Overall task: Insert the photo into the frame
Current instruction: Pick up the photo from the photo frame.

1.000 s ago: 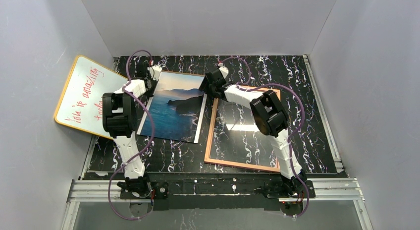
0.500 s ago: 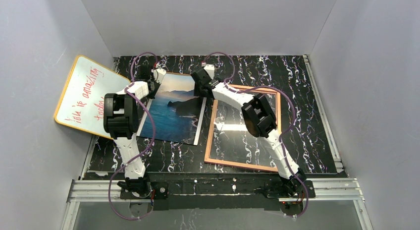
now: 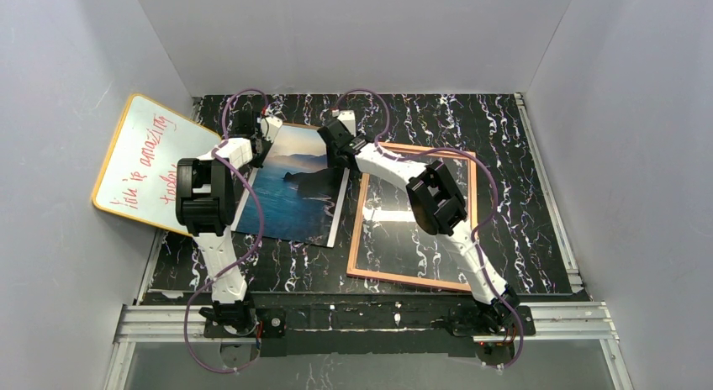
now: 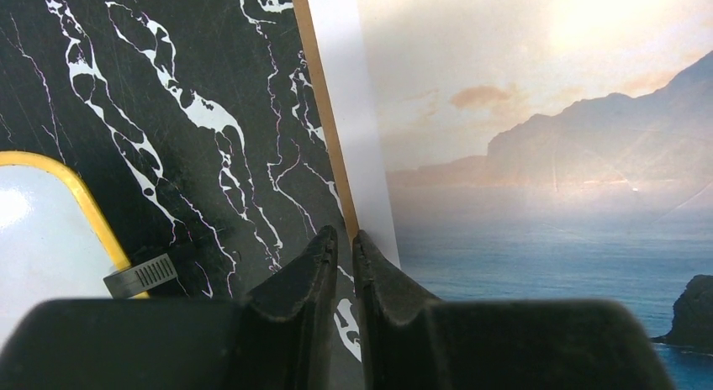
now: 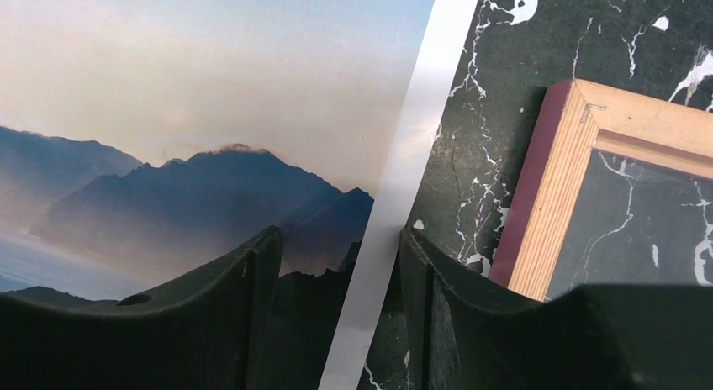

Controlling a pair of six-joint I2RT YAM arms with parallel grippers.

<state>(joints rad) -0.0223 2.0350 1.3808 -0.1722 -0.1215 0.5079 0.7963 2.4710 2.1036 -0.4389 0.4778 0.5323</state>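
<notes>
The photo (image 3: 290, 192), a blue sea with dark hills and a white margin, lies on the black marbled table left of the frame (image 3: 357, 226). The frame is thin and pink, and the table shows through it. My left gripper (image 3: 261, 149) is at the photo's far left edge. In the left wrist view its jaws (image 4: 345, 235) are pinched on the photo (image 4: 546, 155) margin, where a brown backing strip (image 4: 324, 138) shows. My right gripper (image 3: 341, 155) is open. Its fingers (image 5: 339, 232) straddle the photo's (image 5: 210, 87) right margin, one over the print and one on the table, beside the frame's corner (image 5: 551, 188).
A yellow-rimmed whiteboard (image 3: 143, 159) with red writing leans against the left wall, and its corner (image 4: 42, 230) lies close to my left gripper. Grey walls enclose the table on three sides. A metal rail (image 3: 361, 318) carries both arm bases at the near edge.
My right gripper has turned almost in place at the photo's right edge. My left jaws have narrowed onto the photo's left edge. The photo has shifted slightly.
</notes>
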